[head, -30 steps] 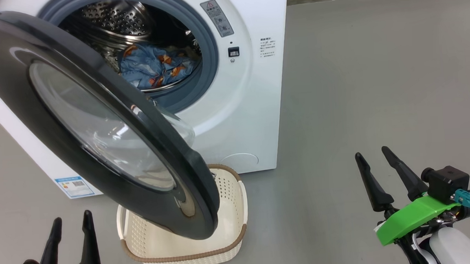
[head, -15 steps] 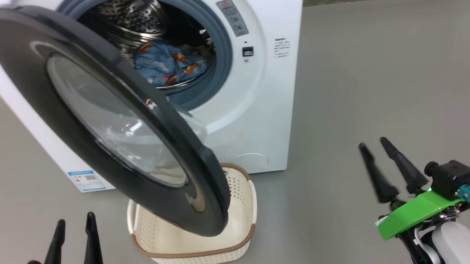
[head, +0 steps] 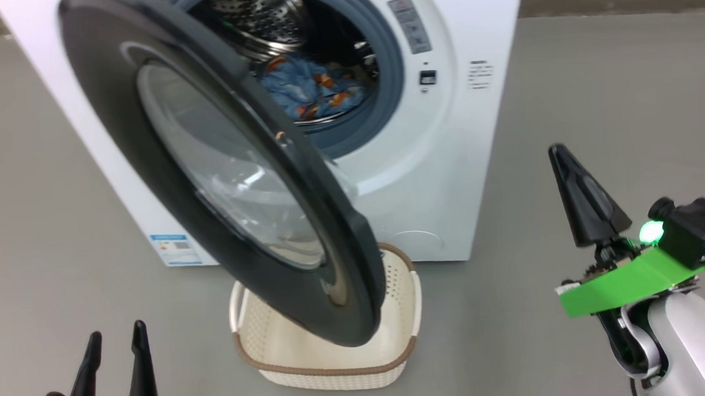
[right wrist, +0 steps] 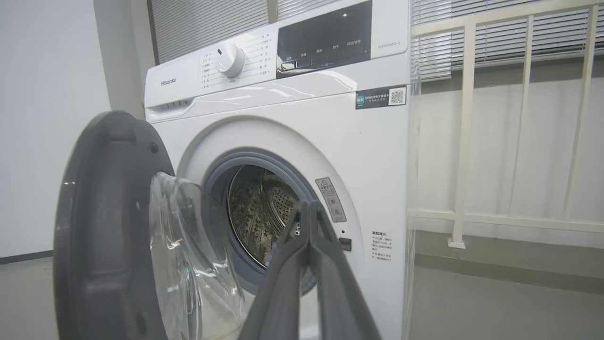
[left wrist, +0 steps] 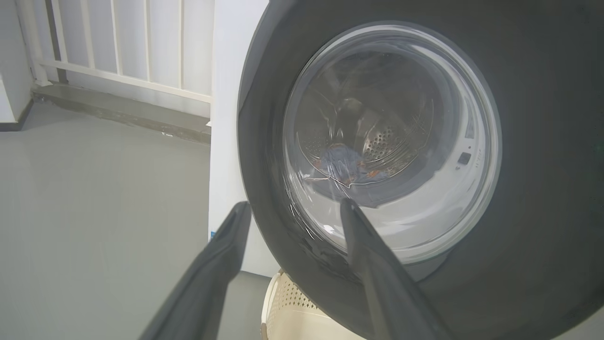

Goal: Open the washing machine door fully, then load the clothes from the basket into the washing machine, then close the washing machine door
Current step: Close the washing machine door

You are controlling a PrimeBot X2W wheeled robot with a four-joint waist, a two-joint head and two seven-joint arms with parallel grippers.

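Note:
The white washing machine (head: 449, 174) stands with its door (head: 108, 109) swung open toward me, black rim and glass bowl window facing out. Blue clothes (head: 315, 90) with orange prints lie inside the steel drum (right wrist: 259, 212). The cream basket (head: 333, 380) sits on the floor under the door's lower edge, and the part of it I can see holds nothing. My left gripper (head: 117, 330) hangs low at the left, open and holding nothing; in the left wrist view it (left wrist: 295, 208) faces the door (left wrist: 542, 141). My right gripper (head: 557, 149) is shut on nothing, right of the machine, pointing at the drum opening (right wrist: 309, 205).
Grey floor spreads to the left and right of the machine. A white railing (right wrist: 467, 141) runs along the wall behind it. A blue label (head: 172, 249) sits low on the machine's front, and a knob (right wrist: 230, 60) on its control panel.
The camera has turned, shifting the whole picture to the right. My right gripper has shut its fingers and risen. The left gripper stays open and low.

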